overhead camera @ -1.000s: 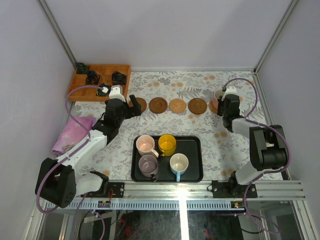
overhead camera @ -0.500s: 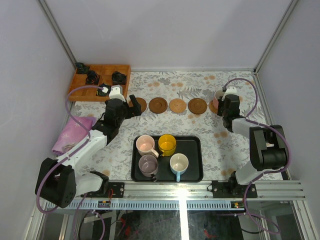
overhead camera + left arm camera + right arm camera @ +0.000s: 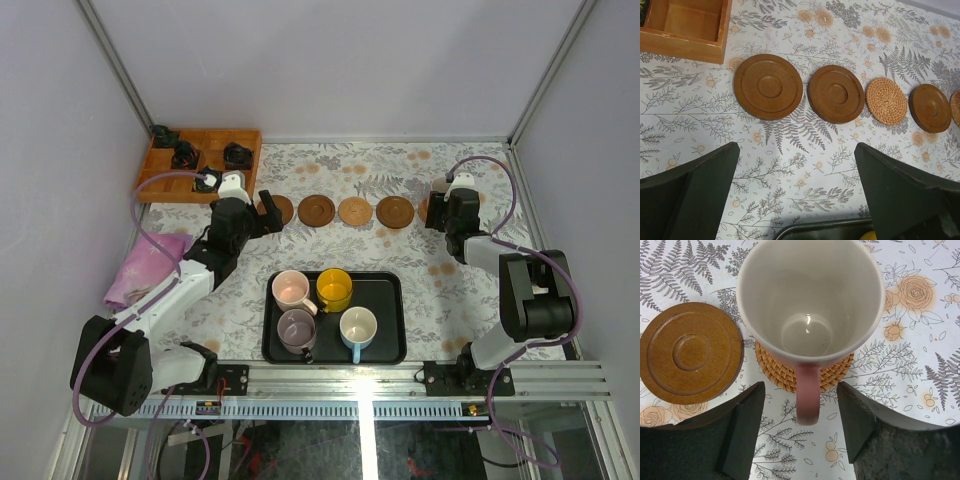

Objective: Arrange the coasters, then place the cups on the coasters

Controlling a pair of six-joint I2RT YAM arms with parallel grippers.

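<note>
Fingers (image 3: 742, 430) of the right gripper (image 3: 800, 395) stand apart, clear of the cup (image 3: 807, 305) just ahead, its pink handle pointing between them. White inside, it sits upright on a woven coaster (image 3: 837, 372). Left gripper (image 3: 796, 147) gapes wide over fern-print cloth (image 3: 690, 100); pale walls (image 3: 330, 70) around.
</note>
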